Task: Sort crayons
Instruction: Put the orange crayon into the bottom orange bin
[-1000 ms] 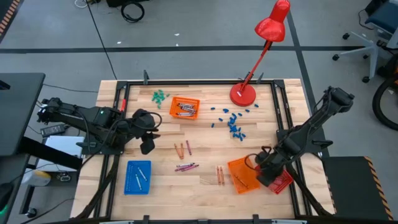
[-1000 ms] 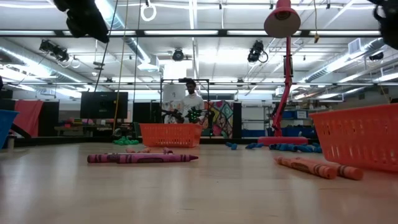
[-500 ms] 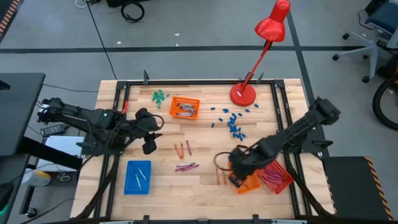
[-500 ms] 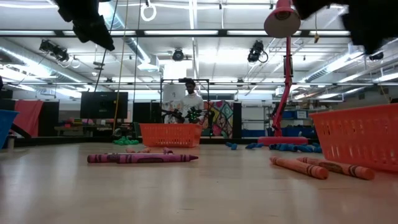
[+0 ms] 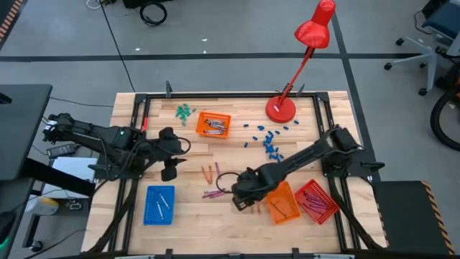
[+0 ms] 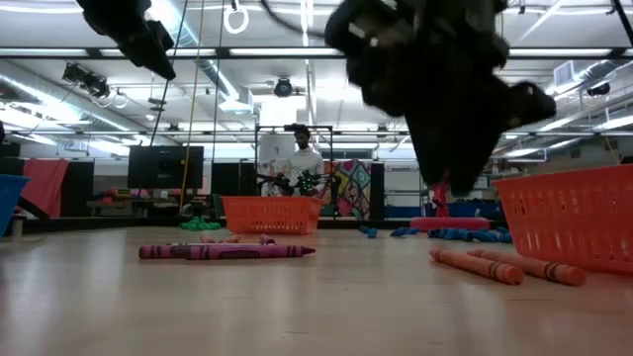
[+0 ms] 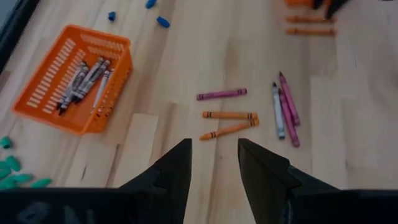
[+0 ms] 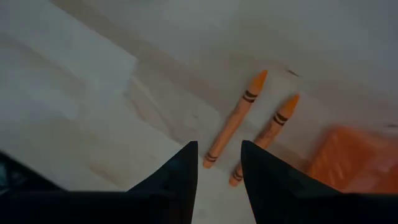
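1. The right tool hangs over two orange crayons lying side by side on the tabletop, fingers parted, holding nothing
2. The left tool, also parted and empty, hovers near more loose crayons
3. Grey crayons lie in an orange tray

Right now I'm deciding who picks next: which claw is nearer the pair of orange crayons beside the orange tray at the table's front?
Right. The right claw hovers open just above the pair of orange crayons. The left claw, also open, hangs far off over the table's left side.
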